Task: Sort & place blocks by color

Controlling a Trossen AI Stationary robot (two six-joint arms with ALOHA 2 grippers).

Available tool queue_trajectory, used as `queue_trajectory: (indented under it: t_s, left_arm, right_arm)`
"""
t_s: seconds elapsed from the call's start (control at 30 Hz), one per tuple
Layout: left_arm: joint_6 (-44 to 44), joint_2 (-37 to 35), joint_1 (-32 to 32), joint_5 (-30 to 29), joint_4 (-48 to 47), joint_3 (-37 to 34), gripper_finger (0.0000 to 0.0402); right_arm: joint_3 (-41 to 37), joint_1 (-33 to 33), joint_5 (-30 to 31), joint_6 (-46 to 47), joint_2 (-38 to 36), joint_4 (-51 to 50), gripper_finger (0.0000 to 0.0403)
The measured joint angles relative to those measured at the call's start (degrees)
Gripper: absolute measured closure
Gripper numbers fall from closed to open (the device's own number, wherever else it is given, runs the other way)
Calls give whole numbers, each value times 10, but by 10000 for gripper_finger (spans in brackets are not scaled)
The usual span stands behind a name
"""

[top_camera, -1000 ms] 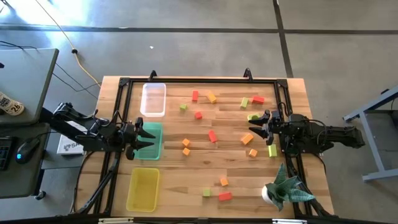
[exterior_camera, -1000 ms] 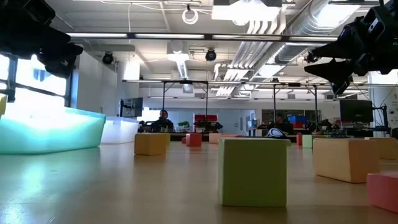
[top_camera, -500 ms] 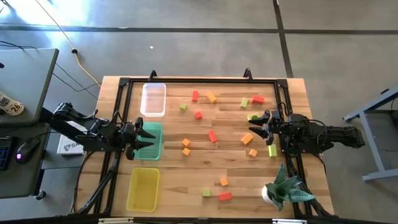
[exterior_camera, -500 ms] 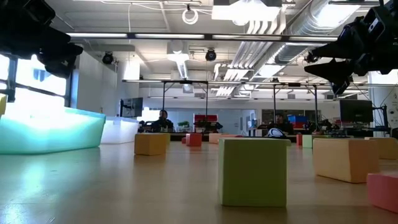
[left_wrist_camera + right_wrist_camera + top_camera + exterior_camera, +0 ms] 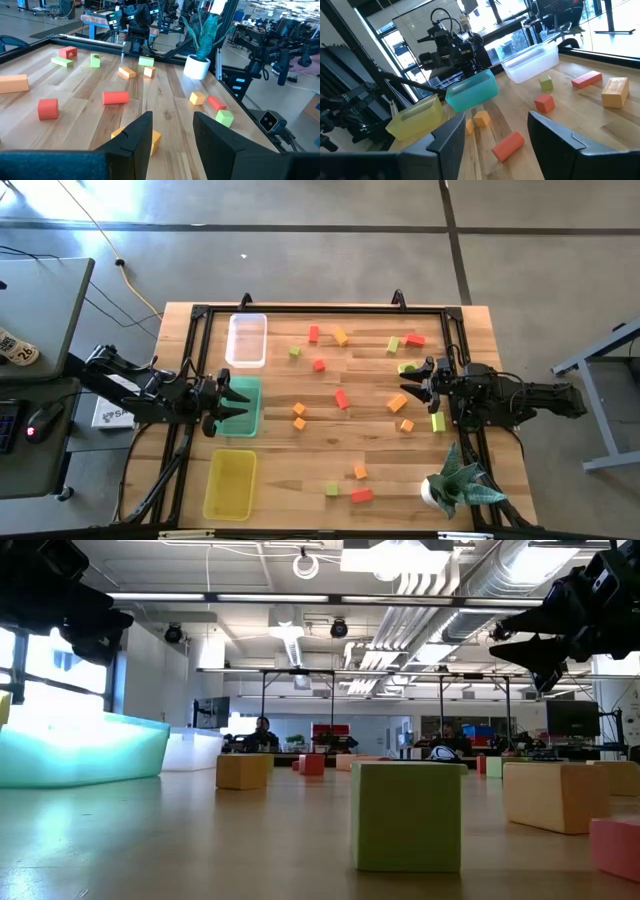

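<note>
**Sorting not begun: all three trays bare, every block loose on the wood**

Largest first: my table (image 5: 300,455) carries three trays along its nine o'clock side, and none shows a block inside. The yellow tray (image 5: 230,483) sits toward seven o'clock, the green tray (image 5: 247,408) at nine, the clear tray (image 5: 246,340) toward eleven.

My left gripper (image 5: 232,401) hangs over the green tray's edge, fingers parted with nothing between them. My right gripper (image 5: 420,383) hovers at three o'clock, fingers part open and bare, above the blocks there.

The blocks (image 5: 342,399) lie scattered from the middle across to three o'clock: red, orange and yellow-green pieces, well apart from the trays. A red bar (image 5: 115,97) rests near the centre; an orange pair (image 5: 299,415) is nearest the green tray; a green block (image 5: 406,815), an orange one and a red one lie toward five o'clock.

I judge nothing sorted yet; every block remains to be picked and placed, and the nearest to my right gripper is a yellow-green piece.
</note>
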Motion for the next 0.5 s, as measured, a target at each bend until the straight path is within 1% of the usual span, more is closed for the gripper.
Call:
queue_trajectory:
  t_s: [0.5]
  left_arm:
    - [0, 0, 0, 0, 0, 0, 270]
  right_arm:
    - [0, 0, 0, 8, 0, 0, 201]
